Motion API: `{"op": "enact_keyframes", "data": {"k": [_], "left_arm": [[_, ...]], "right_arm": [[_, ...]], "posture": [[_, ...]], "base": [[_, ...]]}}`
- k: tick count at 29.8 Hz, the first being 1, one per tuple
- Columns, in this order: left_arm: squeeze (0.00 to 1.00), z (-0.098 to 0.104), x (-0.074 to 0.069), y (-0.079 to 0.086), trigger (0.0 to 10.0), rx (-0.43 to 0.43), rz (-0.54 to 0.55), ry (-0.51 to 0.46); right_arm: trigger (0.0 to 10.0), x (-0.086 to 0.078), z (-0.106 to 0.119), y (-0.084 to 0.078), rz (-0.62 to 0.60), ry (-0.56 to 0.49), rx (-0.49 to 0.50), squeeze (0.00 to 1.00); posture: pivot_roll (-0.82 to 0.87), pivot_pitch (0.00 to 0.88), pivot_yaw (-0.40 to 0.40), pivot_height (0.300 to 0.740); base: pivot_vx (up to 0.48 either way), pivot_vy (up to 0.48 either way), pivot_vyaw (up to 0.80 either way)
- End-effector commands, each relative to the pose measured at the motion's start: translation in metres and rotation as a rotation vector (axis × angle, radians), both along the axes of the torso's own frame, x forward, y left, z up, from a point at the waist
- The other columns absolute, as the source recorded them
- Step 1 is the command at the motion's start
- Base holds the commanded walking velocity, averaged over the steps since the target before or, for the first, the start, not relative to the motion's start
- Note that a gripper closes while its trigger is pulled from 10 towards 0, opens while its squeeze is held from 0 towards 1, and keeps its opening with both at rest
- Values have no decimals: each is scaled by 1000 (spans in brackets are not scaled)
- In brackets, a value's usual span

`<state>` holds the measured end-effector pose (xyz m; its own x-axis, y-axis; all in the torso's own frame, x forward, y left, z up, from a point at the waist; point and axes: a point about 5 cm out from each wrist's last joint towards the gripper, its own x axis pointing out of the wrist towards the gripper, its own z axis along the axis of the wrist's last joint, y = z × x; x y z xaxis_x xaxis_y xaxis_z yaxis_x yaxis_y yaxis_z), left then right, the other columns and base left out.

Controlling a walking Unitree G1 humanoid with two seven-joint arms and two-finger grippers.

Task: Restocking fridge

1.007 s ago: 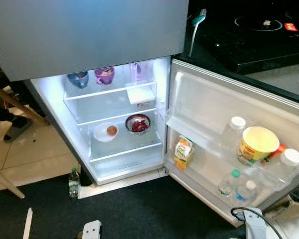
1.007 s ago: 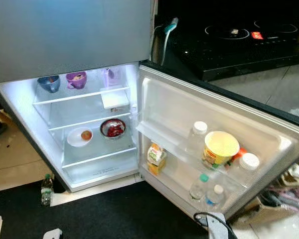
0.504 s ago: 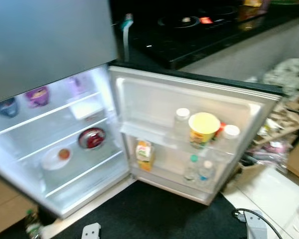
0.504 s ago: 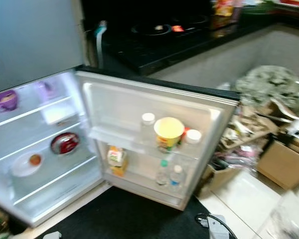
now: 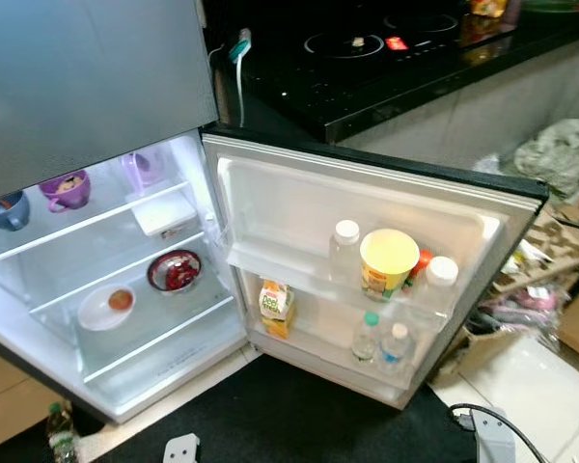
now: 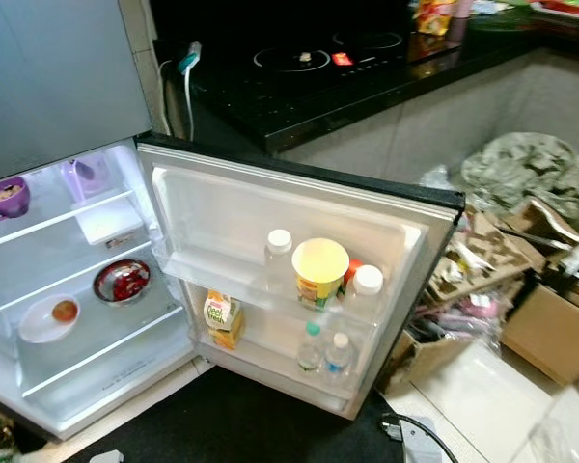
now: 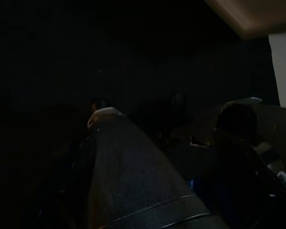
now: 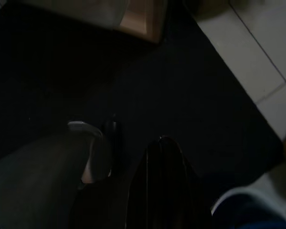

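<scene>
Fridge (image 5: 270, 207) stands open beside a glossy black counter (image 5: 367, 82), its white plastic door shelves holding a round yellow tub (image 5: 388, 262), clear capped bottles (image 5: 344, 251) and a boxy juice carton (image 5: 275, 307). Glass shelves inside carry a white plate (image 5: 104, 307), a red-filled bowl (image 5: 174, 271) and a purple cup (image 5: 68, 190). Both arms hang over the dark mat (image 8: 148, 90); left gripper (image 7: 171, 157) and right gripper (image 8: 128, 157) are shadowed, but their fingers are apart.

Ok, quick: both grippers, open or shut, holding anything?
Left gripper: fingers apart, open, nothing between them in the dark view.
Right gripper: open, empty, over the dark mat.
</scene>
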<state>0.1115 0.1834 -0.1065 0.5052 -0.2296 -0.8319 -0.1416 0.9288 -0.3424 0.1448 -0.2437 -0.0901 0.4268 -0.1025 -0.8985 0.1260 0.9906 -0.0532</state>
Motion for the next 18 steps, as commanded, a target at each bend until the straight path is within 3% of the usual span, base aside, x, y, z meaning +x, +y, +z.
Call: {"op": "enact_keyframes", "data": {"k": [1,8,16,18], "left_arm": [[0,-2,-8,-1,10000,-4,-6,30],[0,-3,-8,-2,10000,-18,-3,32],[0,-3,-9,-3,10000,-22,4,39],[0,-3,-9,-3,10000,-20,9,40]], "right_arm": [[10000,-1,0,-1,4,1,-4,0],[10000,3,2,-2,6,-10,-9,0],[10000,21,13,-13,-25,-99,-31,0],[10000,38,24,-20,-50,-184,-35,0]], "posture": [[-24,38,21,740],[-24,39,21,740],[-27,43,23,740],[-28,44,23,740]], "base": [[0,-472,0],[0,-453,0],[0,0,0],[0,0,0]]}}
